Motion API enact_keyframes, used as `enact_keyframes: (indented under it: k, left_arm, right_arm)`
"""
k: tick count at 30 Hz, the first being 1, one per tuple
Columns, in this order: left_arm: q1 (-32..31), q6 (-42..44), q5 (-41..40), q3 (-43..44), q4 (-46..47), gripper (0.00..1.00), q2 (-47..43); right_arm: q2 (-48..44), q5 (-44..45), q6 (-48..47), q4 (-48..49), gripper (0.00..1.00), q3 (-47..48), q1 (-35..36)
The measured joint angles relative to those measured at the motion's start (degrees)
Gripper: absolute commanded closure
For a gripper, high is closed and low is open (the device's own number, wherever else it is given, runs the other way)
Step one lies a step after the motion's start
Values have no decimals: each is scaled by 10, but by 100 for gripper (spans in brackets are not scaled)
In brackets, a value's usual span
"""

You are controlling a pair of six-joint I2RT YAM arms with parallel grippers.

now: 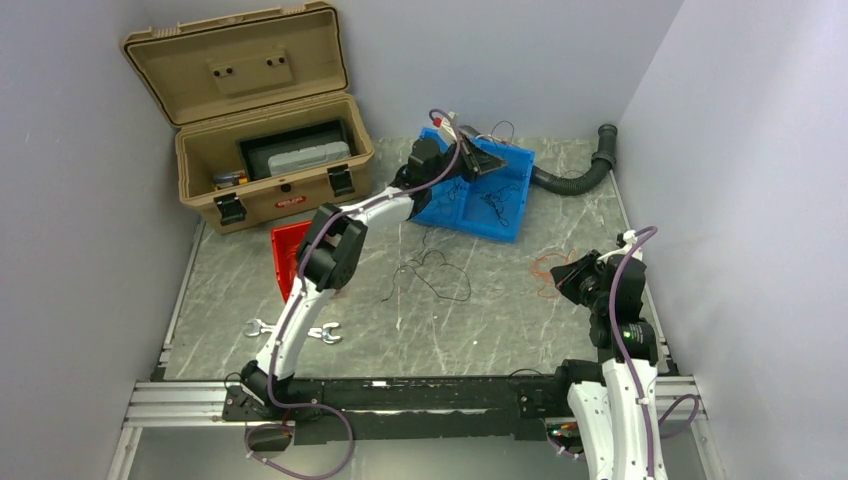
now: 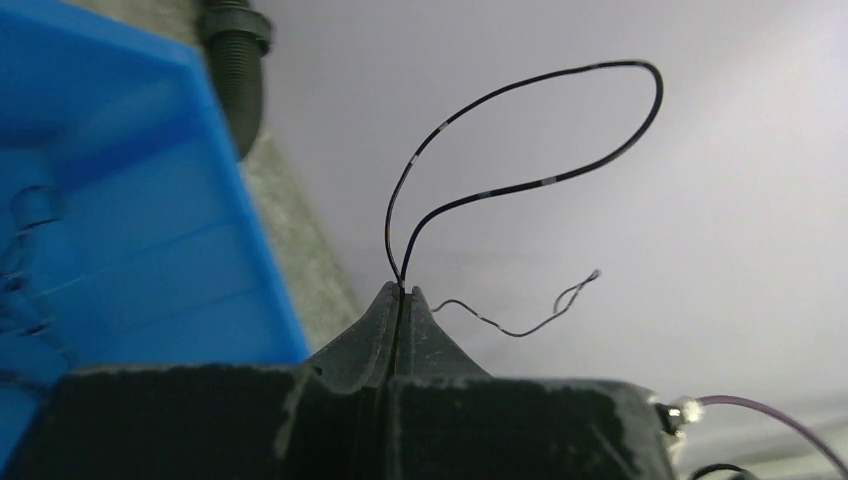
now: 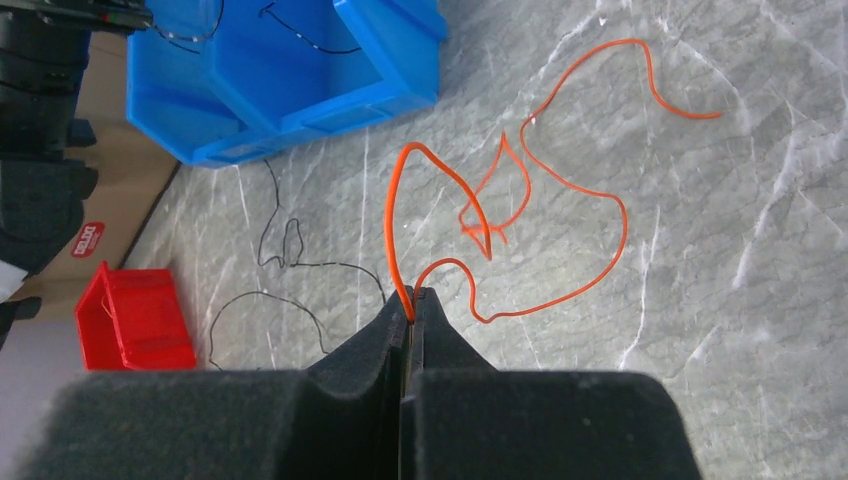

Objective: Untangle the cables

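Near right, the right gripper is clenched on an orange wire, whose coils lie crossed over themselves on the table. A hard tug could cinch those crossings into a knot. At mid-table a loose black wire lies apart. Farther off, the left gripper pinches a black wire above the blue bin, where more strands lie. Lifting might drag them along, or the thin strand may slip the pinch.
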Motion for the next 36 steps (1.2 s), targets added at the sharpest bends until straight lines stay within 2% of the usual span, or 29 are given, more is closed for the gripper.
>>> enact_keyframes:
  k: [3,8,14,18,23,30,36]
  left_arm:
    - [6,54,-15,-48,-47,100,-39]
    - [13,189,-86,-107,-171,100,-148]
    - [-12,377,-216,-76,-300,100,-237]
    - [-56,506,-325,12,-408,100,-231]
    - [-106,628,-427,122,-509,100,-185]
    - [-156,790,-549,160,-548,100,-132]
    - [-182,925,-649,166,-541,100,-92]
  right_arm:
    - [5,0,0,0,100,0,0]
    - [6,2,0,0,100,0,0]
    - [6,2,0,0,100,0,0]
    - [6,5,0,-1,100,0,0]
    - [6,10,0,-2,100,0,0]
    - [5,13,0,-5,100,0,0]
    - [5,13,0,-11,100,0,0]
